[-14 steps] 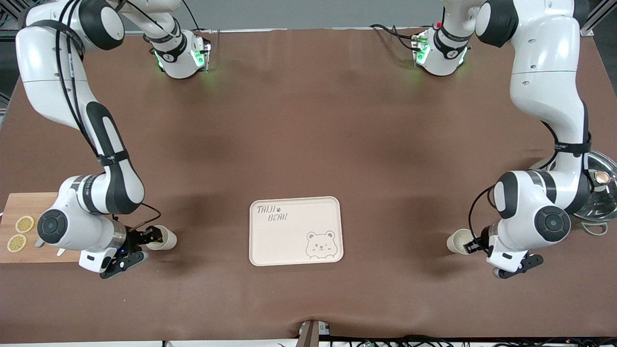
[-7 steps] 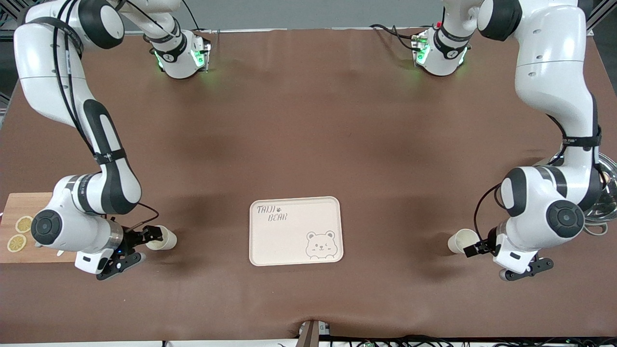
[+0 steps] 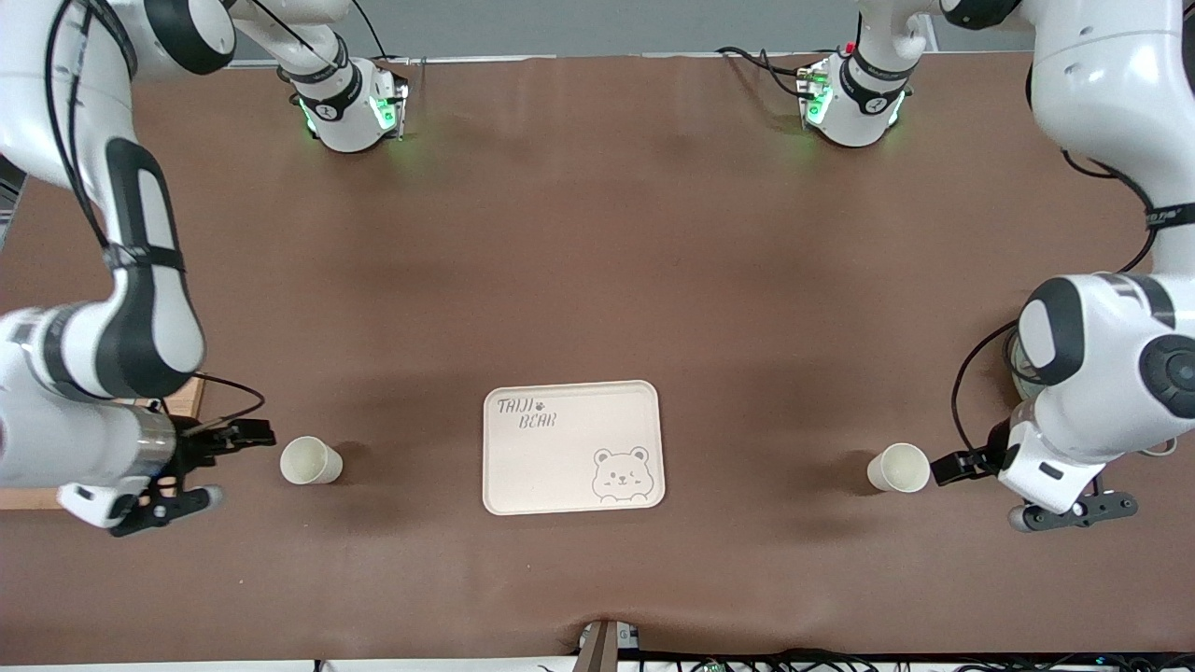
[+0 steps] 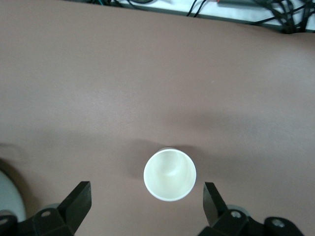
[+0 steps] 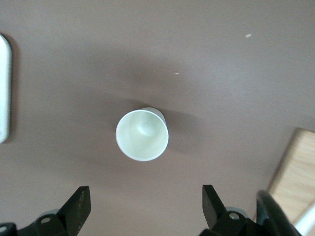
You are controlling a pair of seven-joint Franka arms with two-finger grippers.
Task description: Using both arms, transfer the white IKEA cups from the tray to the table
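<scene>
Two cream-white cups stand upright on the brown table, one on each side of the bear tray [image 3: 571, 446], neither on it. One cup [image 3: 309, 461] is toward the right arm's end. My right gripper [image 3: 245, 435] is open and empty, just clear of that cup on the side away from the tray. In the right wrist view the cup [image 5: 141, 135] lies ahead of the open gripper [image 5: 145, 204]. The other cup [image 3: 899, 468] is toward the left arm's end. My left gripper [image 3: 952, 464] is open beside it. In the left wrist view that cup [image 4: 170, 175] sits just ahead of the gripper [image 4: 146, 201].
A wooden board [image 3: 189, 396] lies under the right arm, mostly hidden; its corner shows in the right wrist view [image 5: 295, 172]. A pot with a glass lid [image 3: 1014, 362] is largely hidden by the left arm. The tray's rim [image 5: 4, 88] shows in the right wrist view.
Both grippers have drawn back from the cups toward their own ends of the table, and the arms have risen. Both cups stand where they were.
</scene>
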